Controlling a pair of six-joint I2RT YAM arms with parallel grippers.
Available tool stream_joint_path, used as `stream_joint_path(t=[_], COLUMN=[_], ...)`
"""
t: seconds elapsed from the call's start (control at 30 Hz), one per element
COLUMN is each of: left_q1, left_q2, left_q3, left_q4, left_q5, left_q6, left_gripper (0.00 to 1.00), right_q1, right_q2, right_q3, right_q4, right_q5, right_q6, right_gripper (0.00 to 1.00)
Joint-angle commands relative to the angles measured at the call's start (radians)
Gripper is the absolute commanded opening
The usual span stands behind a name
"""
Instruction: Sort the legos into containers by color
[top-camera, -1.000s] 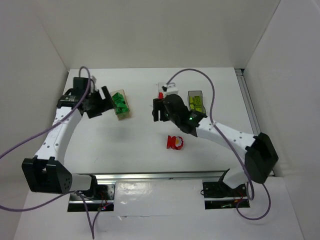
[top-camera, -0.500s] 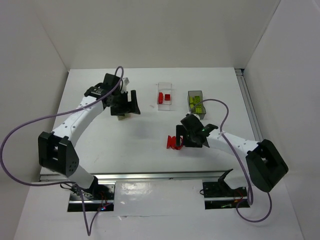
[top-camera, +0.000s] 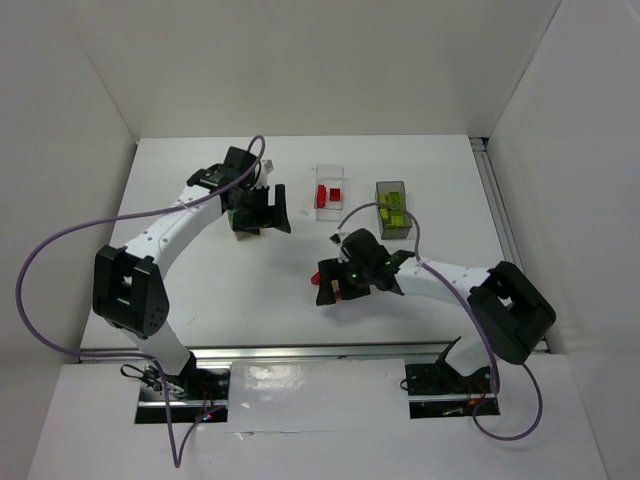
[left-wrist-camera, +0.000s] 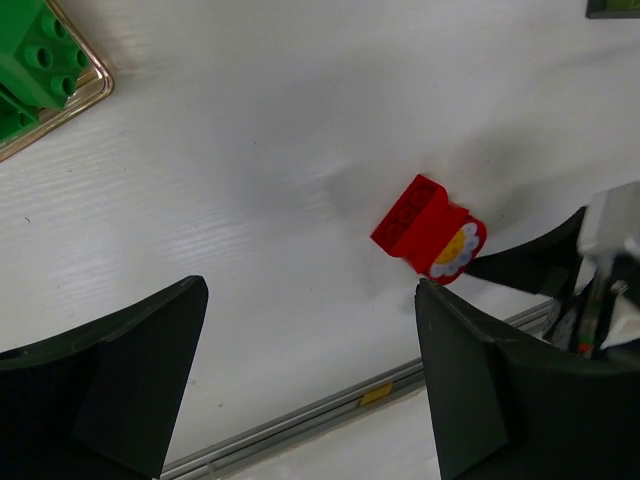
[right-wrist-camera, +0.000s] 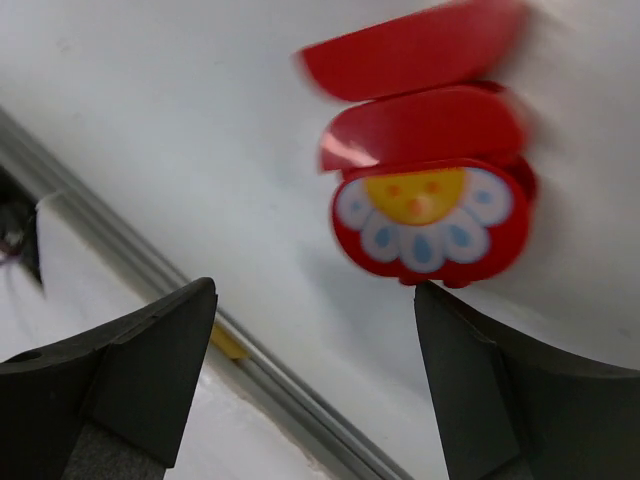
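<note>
A red lego with a round flower face (top-camera: 324, 289) lies on the white table; it also shows in the left wrist view (left-wrist-camera: 430, 230) and the right wrist view (right-wrist-camera: 430, 215). My right gripper (top-camera: 333, 280) is open low beside it; in its wrist view (right-wrist-camera: 315, 370) the piece sits just beyond the right fingertip (right-wrist-camera: 500, 380). My left gripper (top-camera: 262, 212) is open and empty (left-wrist-camera: 310, 380) above the orange-tan bin (top-camera: 243, 233), which holds dark green legos (left-wrist-camera: 35, 60). The clear bin (top-camera: 331, 172) holds red legos (top-camera: 329, 194). The dark grey bin (top-camera: 390, 186) holds yellow-green legos (top-camera: 392, 210).
A metal rail (top-camera: 320, 350) runs along the table's near edge. White walls enclose the table at the back and both sides. The left arm's purple cable (top-camera: 60, 250) loops out to the left.
My right gripper came down from the clear bin to the red flower lego, which has shifted left. My left gripper swung right, from beside the orange-tan bin to over it.
</note>
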Motion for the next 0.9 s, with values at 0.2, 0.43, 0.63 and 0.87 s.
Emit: stream_joint_path(t=[0.2,0.43,0.63,0.87], left_q1=[0.007,0.049,0.049,0.049], left_q2=[-0.012,-0.034,-0.034,-0.034], left_q3=[0.047,0.024,0.013,0.004], left_q4=[-0.019,-0.008,-0.008,-0.008], left_q5=[-0.110,-0.089,-0.089,-0.080], left_q6=[-0.036,-0.056,-0.056,-0.056], left_gripper=[0.94,0.94,0.94,0.94], right_q1=[0.097,0.106,0.142,0.151], right_q2=[-0.035,0.043,0.115,0.172], right_q3=[0.178,0.208,0.230,0.250], right_q4=[-0.143,-0.227,-0.171,-0.131], right_q5=[0.205,0.396,0.363,0.340], right_q6=[-0.166,-0.116,-0.116,-0.107], right_gripper=[0.85,1.00,1.00,1.00])
